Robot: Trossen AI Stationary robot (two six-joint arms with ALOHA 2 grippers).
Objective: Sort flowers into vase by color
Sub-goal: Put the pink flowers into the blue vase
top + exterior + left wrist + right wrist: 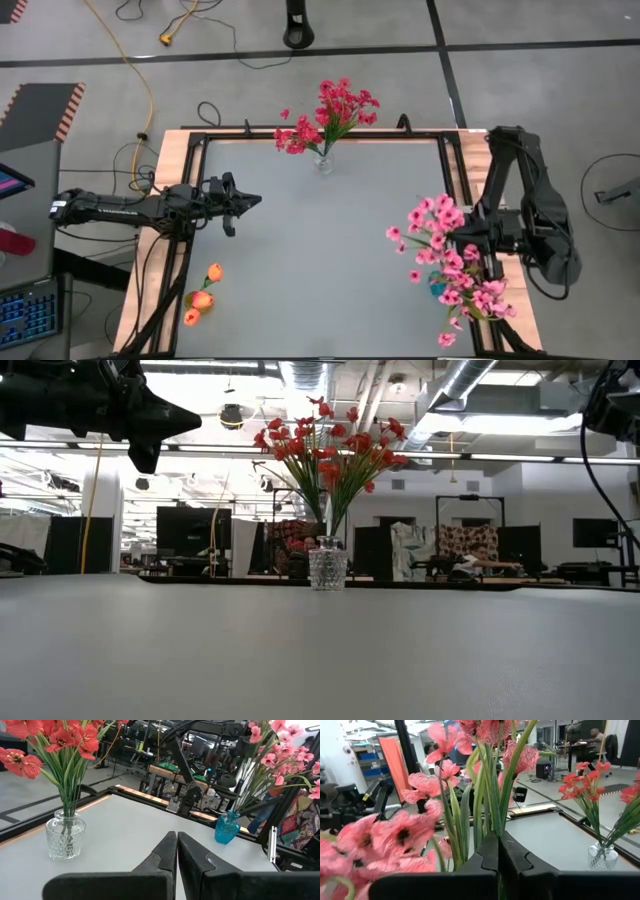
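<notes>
The red flowers [325,115] stand in a clear glass vase [324,160] at the upper middle of the high view, at the table's far edge. The pink flowers [450,265] fill a blue vase [437,287] at the lower right, close to the table's right rim. Both colours look sorted already. What seems left is the orange buds [200,297], lying at the lower left of the high view on the grey table top just inside the black frame; no vase shows around them there, though one could be hidden under them.

The left gripper [245,202] hangs over the table's left side, well apart from the buds and both vases, its fingers pressed together and holding nothing. The right gripper [497,845] sits right at the pink bunch; its fingers are together, and green stems rise just past the tips, but I cannot tell whether a stem is pinched between them. Judging by this, the task is near its end.
</notes>
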